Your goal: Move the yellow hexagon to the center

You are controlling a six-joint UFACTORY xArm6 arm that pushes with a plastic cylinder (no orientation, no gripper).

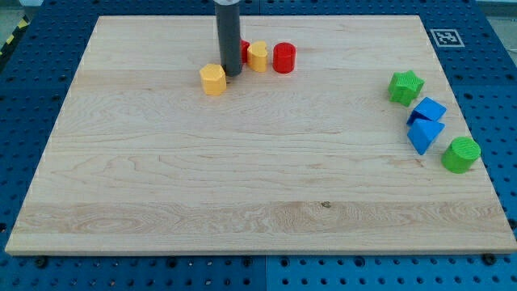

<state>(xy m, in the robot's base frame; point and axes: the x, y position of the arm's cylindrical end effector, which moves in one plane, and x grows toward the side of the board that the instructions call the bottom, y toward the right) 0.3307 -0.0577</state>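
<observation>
The yellow hexagon [213,79] lies on the wooden board [258,178] at the view's upper left of middle. My tip [230,74] stands just to the right of it, touching or nearly touching its right side. A second yellow block [258,56], its shape unclear, sits to the tip's upper right. A red cylinder [283,58] stands right of that yellow block. Another red block [245,50] is mostly hidden behind the rod.
At the view's right edge lie a green star [405,86], a blue cube [430,108], a blue wedge-like block [424,134] and a green cylinder [461,153]. A black-and-white marker [445,36] sits at the board's top right corner.
</observation>
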